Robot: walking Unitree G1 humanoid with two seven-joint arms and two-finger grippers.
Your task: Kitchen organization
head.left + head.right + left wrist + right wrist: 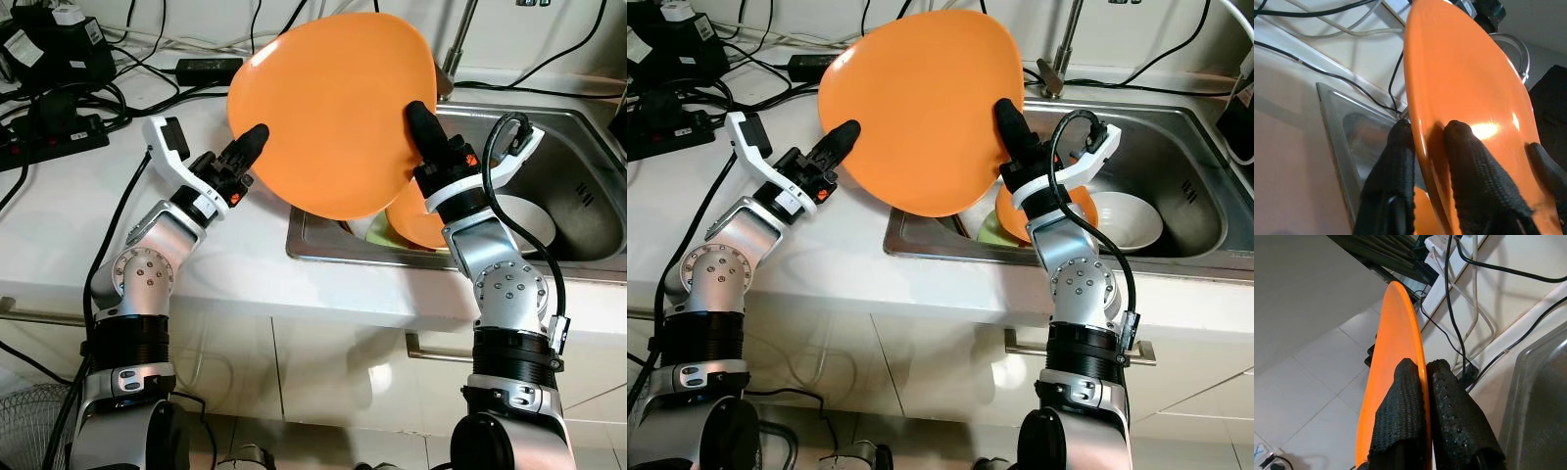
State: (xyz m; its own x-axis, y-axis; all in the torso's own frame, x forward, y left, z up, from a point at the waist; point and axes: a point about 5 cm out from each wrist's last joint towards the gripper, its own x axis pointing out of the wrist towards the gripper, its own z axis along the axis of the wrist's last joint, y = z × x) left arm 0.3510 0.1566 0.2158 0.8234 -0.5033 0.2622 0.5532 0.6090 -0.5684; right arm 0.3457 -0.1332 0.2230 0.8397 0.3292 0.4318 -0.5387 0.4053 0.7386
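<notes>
A large orange plate (pixel 333 108) is held tilted, nearly upright, above the counter and the sink's left edge. My left gripper (pixel 253 142) is partly open around its left rim; in the left wrist view the black fingers (pixel 1400 156) stand apart on both sides of the rim. My right gripper (pixel 419 117) is shut on the plate's right rim, and the right wrist view shows the thin orange edge (pixel 1393 333) clamped between the two pads. Both arms reach up from below.
The steel sink (pixel 578 127) holds a second orange plate (pixel 416 227), a green dish (pixel 377 233) and a white bowl (pixel 529 220). A faucet (pixel 456 44) rises behind the plate. Power strips and cables (pixel 59 132) clutter the white counter (pixel 225 264) at the back left.
</notes>
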